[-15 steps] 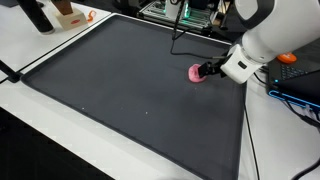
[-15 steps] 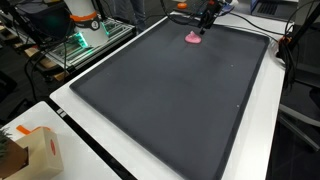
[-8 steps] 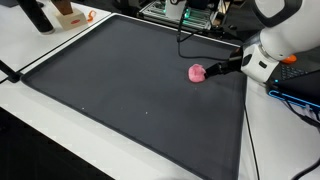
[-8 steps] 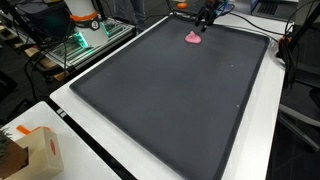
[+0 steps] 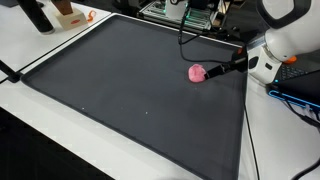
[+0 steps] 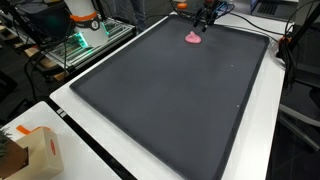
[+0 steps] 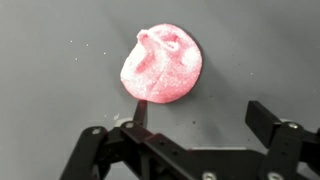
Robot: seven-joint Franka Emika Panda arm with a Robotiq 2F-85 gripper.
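A soft pink lump [image 5: 197,73] lies on the big dark mat [image 5: 120,90], near its far right side; it also shows as the pink lump [image 6: 193,38] on the mat [image 6: 170,100]. In the wrist view the lump [image 7: 162,63] sits just beyond the fingertips, left of centre. My gripper [image 5: 213,69] hangs close beside the lump, slightly raised, open, with nothing between its fingers. In the wrist view the gripper [image 7: 199,110] has its left fingertip [image 7: 140,110] close to the lump's lower edge, its right one well apart. The gripper [image 6: 205,17] hovers just behind the lump.
A black cable [image 5: 185,35] trails onto the mat's far edge. A dark bottle [image 5: 38,15] and a brown-orange object [image 5: 68,14] stand off the far left corner. A cardboard box [image 6: 35,150] sits on the white table; a rack with electronics [image 6: 85,35] stands beside it.
The gripper has barely moved beside the pink lump, staying open. The lump has not moved.
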